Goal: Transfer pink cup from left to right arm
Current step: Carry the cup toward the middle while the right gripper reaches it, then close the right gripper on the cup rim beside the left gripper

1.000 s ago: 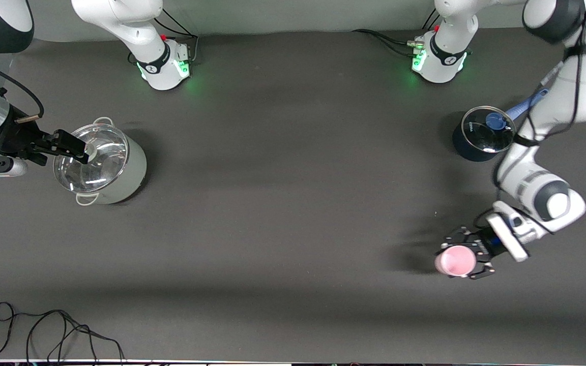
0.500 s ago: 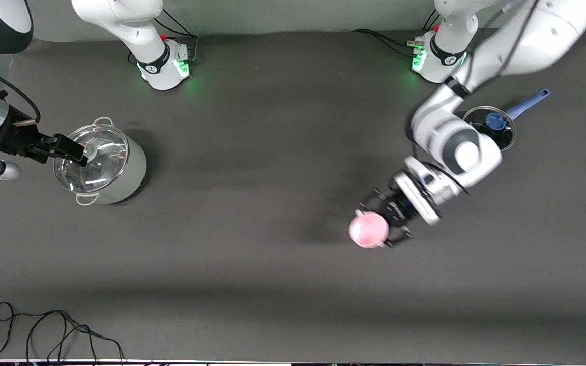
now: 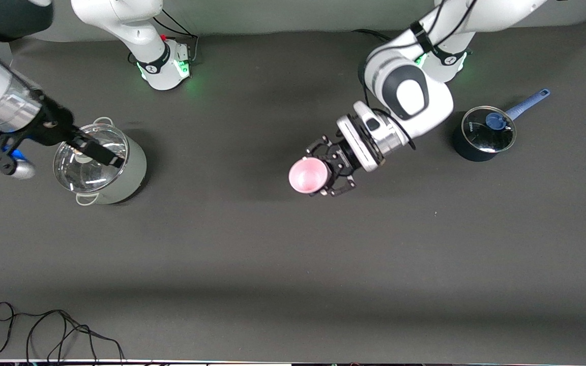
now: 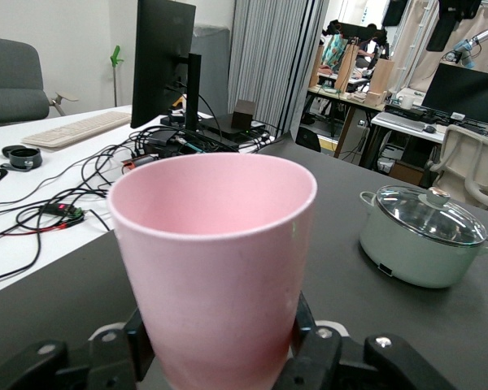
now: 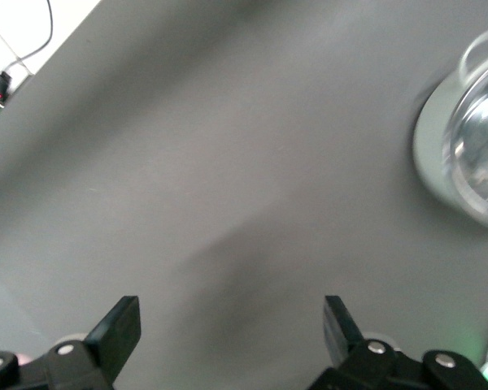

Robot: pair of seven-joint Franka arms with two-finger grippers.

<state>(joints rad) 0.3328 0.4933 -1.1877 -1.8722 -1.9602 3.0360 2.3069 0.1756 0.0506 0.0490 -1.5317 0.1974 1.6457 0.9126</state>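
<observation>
Over mid-table, my left gripper (image 3: 334,170) clamps the cup (image 3: 308,175) low on its body, mouth tipped toward the right arm's end. Looks light, stiff plastic, smooth and tapered, so probably slippery; the free upper wall near the rim is where to take it. Farther off, my right gripper (image 3: 100,154) hangs over the lidded pot (image 3: 100,165), jaws wide, holding nothing, on the move.

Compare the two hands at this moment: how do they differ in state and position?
The left hand is shut on the pink cup, while the right hand is open and holds nothing. The left hand hangs over the bare middle of the table; the right hand is over the glass lid of the pale green pot. Both hands are black and up in the air.
</observation>
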